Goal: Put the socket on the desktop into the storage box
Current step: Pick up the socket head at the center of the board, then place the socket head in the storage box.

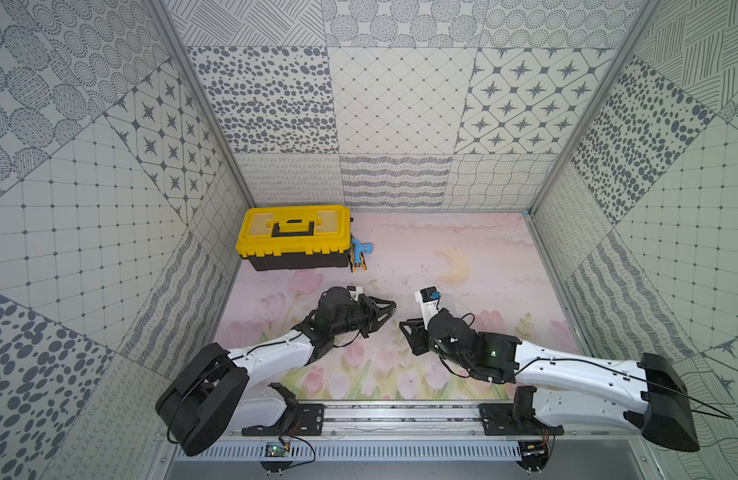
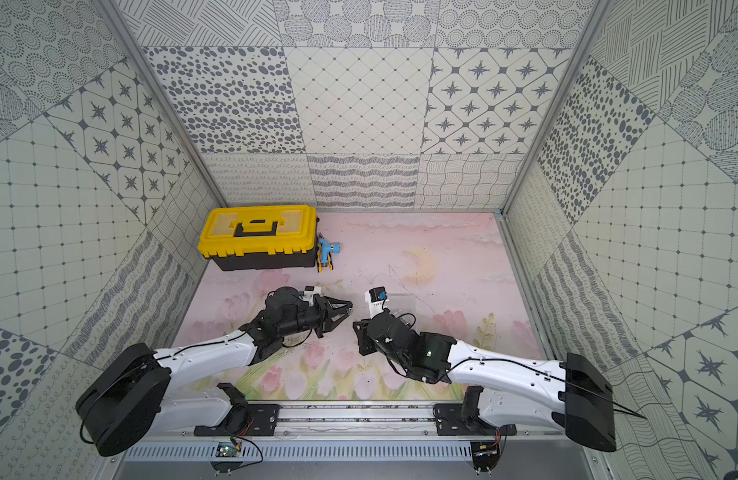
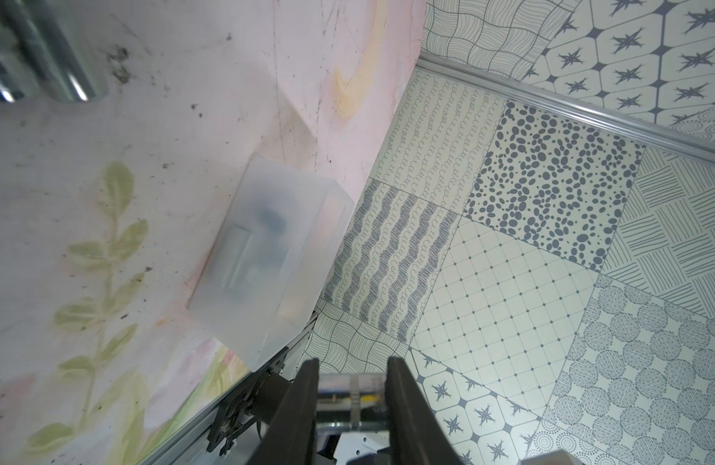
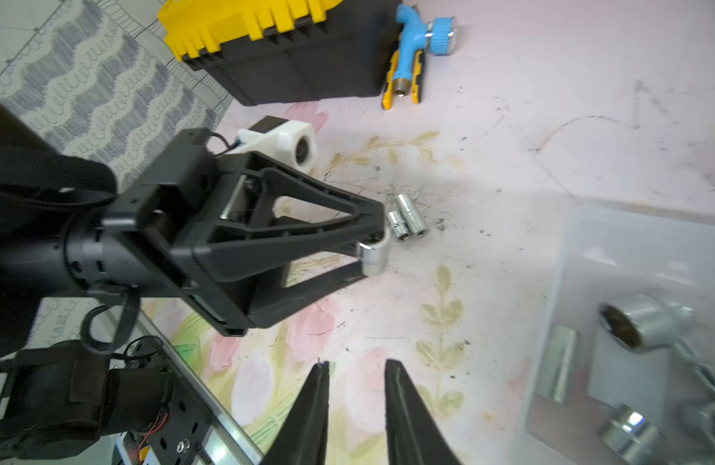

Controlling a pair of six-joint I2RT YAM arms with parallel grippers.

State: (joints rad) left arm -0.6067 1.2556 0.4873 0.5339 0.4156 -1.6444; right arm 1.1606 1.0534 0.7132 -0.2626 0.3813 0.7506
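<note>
Farthest left stands the yellow-lidded toolbox (image 1: 294,237), well apart from both sets of jaws, with a blue spray nozzle (image 1: 361,253) touching or just beside its right end. Next we see the left gripper (image 4: 374,251), its jaws pointing across at the right arm and closed on a short chrome socket (image 4: 373,257), pinched at the very tips. The left wrist view shows the same chrome piece (image 3: 348,392) spanning the narrow gap between the two black fingers (image 3: 303,386). Just past those tips, two loose sockets (image 4: 406,219) lie side by side on the pink flowered desktop (image 1: 463,249), touching each other and clear of the jaws. Facing the left tips, near them but not touching, is the right gripper (image 4: 356,364). Its jaws stand a little apart with nothing between them, only desktop showing through the gap. Off to one side of the right jaws, and near them, sits the storage box (image 4: 581,249), a clear shallow tray resting on the desktop. From the left jaws it lies ahead and apart, blurred (image 3: 331,209). Inside it we count a wide socket (image 4: 634,326), a long slim one (image 4: 557,362) and another short one (image 4: 626,435). In both top views the right arm hides most of the tray.
</note>
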